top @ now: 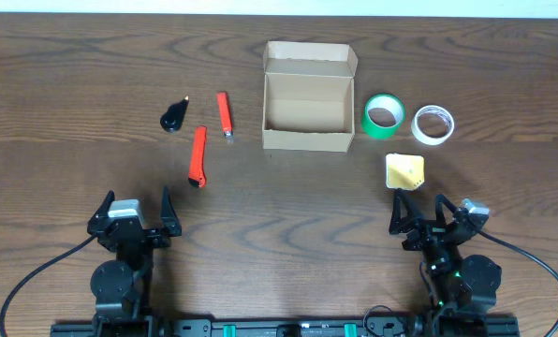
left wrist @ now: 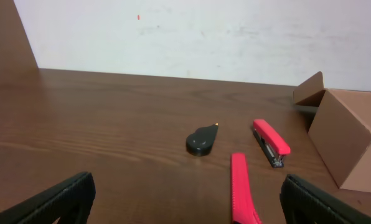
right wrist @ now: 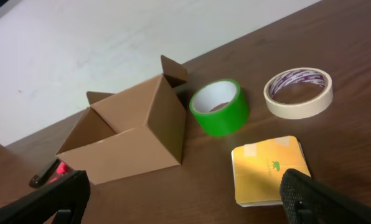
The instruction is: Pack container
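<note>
A: Where do we stand with the container [top: 309,101]?

B: It sits upright at the far middle of the table [top: 64,94], flaps folded outward, mouth up. We see bare cardboard inside, so we judge packing has not begun. Being open and central, it looks to us within reach of either arm.

A: And our hands?

B: The left gripper [top: 136,198] and the right gripper [top: 420,201] both rest at the near edge with jaws spread wide, nothing between them. Each points toward its own cluster of goods.

A: What lies on each side?

B: On the left, apart from one another: a black teardrop-shaped piece [top: 174,116] with an orange tip, a red stapler [top: 226,115] just beside the box, and a long red cutter [top: 198,156] nearer to us. On the right: a green tape roll [top: 383,115] lying flat just beside the box wall, a cream tape roll [top: 433,124] next to it, and a yellow pad [top: 405,170] closest to the right gripper. We guess the split lets each arm feed the box from its own side.

A: Can we read anything?

B: Hardly. The cream roll has purple print inside its core, too small for us to make out. The pad carries a small green mark, also illegible. The box is plain, and we see no brand on the red tools.
</note>
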Motion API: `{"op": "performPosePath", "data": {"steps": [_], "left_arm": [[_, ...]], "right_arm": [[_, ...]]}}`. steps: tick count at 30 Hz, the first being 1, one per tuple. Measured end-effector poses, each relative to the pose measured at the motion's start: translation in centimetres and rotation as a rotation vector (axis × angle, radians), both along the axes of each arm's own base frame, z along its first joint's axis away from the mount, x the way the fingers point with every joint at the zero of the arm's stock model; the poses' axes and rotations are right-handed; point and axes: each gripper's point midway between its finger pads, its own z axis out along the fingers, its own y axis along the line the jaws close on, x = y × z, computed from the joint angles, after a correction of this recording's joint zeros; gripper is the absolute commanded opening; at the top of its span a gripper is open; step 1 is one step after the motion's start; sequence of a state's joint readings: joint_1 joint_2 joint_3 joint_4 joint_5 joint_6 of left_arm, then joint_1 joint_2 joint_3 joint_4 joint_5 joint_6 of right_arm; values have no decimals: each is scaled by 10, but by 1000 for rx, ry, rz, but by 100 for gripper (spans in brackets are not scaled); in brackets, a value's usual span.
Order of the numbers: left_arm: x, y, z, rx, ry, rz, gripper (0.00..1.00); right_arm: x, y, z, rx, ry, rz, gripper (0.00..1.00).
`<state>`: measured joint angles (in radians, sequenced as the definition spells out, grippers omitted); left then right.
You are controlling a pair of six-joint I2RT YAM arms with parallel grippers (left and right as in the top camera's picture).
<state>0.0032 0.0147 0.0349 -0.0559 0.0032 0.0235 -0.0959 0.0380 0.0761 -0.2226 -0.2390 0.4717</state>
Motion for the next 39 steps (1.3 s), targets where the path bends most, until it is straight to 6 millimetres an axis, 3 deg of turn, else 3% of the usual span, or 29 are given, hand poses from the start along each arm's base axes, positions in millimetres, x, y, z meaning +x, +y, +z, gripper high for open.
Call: {"op": "performPosePath", "data": {"steps": [9, 16, 17, 21, 24, 28, 34, 39], "left_arm": [[0, 0, 0, 0, 0, 0, 96], [0, 0, 0, 0, 0, 0, 96], [0, 0, 0, 0, 0, 0, 96], [0, 0, 0, 0, 0, 0, 96], [0, 0, 0, 0, 0, 0, 96], [0, 0, 0, 0, 0, 0, 96], [0, 0, 0, 0, 1, 0, 96], [0, 0, 0, 0, 1, 0, 96]], "right_arm": [[-3, 15, 0, 34, 4, 81, 99], [-10, 38, -3, 70, 60, 218, 99], [-10, 39, 1, 70, 77, 228, 99], [-5, 39, 48, 27, 119, 240, 99], [11, 36, 86, -26, 176, 253, 99], [50, 31, 112, -81, 358, 288, 99], [124, 15, 127, -132, 601, 341, 99], [172, 5, 129, -169, 627, 349, 99]]}}
